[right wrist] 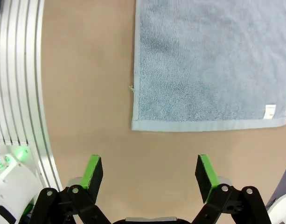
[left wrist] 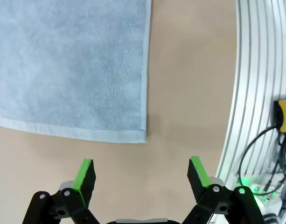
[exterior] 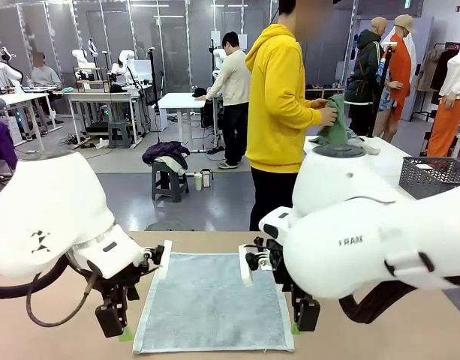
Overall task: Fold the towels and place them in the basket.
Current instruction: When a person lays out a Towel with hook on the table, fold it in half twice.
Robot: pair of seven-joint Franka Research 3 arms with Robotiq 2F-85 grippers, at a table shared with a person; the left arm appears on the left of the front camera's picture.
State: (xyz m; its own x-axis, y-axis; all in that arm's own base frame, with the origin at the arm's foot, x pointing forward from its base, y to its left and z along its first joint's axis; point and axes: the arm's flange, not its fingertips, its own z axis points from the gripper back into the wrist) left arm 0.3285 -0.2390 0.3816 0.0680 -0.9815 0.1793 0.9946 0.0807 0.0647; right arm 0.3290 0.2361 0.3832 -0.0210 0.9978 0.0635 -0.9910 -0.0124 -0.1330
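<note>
Towel (exterior: 214,300), pale grey-blue, one counted: it lies flat and unfolded on the tan table (exterior: 57,341), between the two grippers. One small white tag (right wrist: 270,111) sits on its hem, seen in the right wrist view ahead of the right gripper (right wrist: 149,165) and off to that picture's right.

Left gripper (exterior: 113,321): released, jaws wide apart, nothing between the green pads (left wrist: 83,173). It hangs over bare table just beside the towel's left edge. In the left wrist view one towel corner lies just ahead of the fingertips, apart from them.

Right gripper: released likewise, jaws wide, nothing held. A second towel corner lies just ahead of it, apart from the pads. In the front view it stands at the towel's right edge; it does not touch the table.

Cut off or hidden: each wrist view crops the towel at its frame edges. In the front view both arms cover parts of the towel's far corners.

Basket (exterior: 432,176), one counted: dark grey lattice, well beyond the right gripper on a white table, cut by the picture's right edge and partly hidden behind the right arm.

Person (exterior: 278,105) in a yellow hoodie stands beyond the table, holding what appears to be a dark green cloth (exterior: 336,124); detail is poor.
</note>
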